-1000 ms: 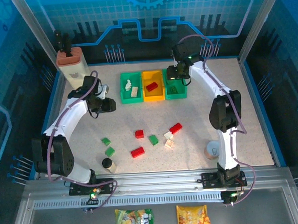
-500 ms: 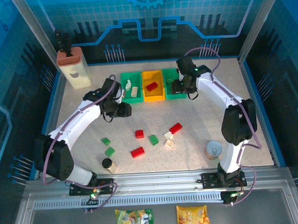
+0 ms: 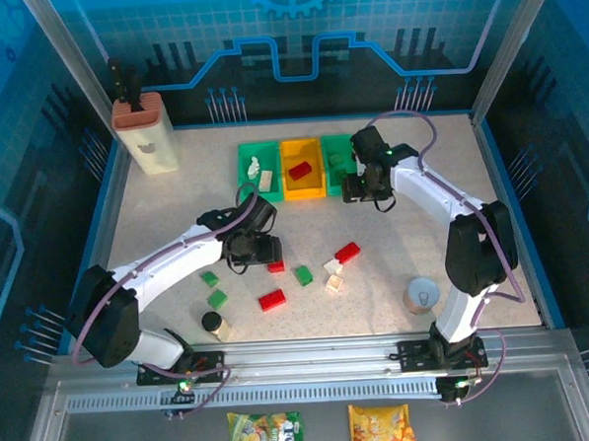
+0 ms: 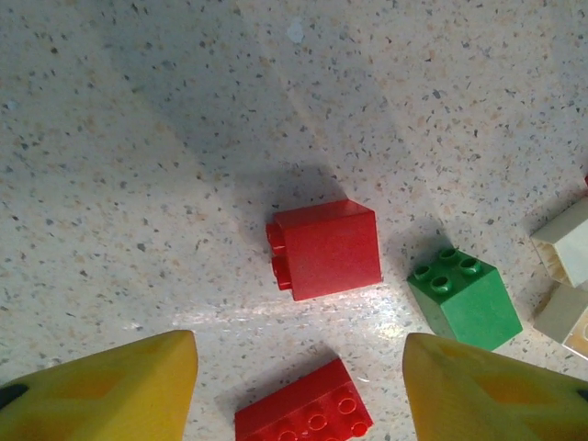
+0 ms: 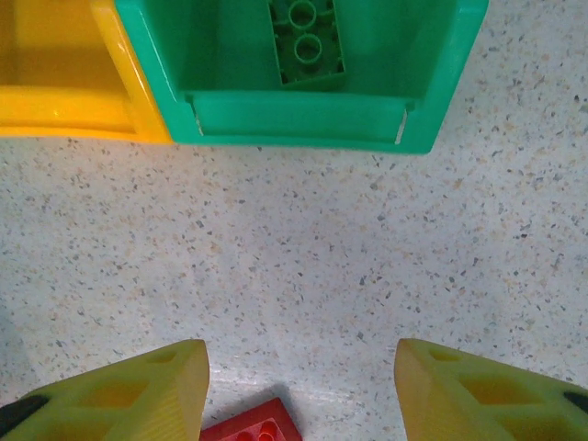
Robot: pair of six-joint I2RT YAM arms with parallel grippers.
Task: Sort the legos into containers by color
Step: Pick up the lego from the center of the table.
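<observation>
Red lego [image 4: 326, 248] lies tipped, studs leftward in left wrist view.

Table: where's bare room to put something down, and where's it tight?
Free: the far-left stretch between the knife block and the left green bin, and the far-right corner, right of the right green bin. Crowded: the near middle, where loose legos lie scattered, with the jar at their left.
</observation>
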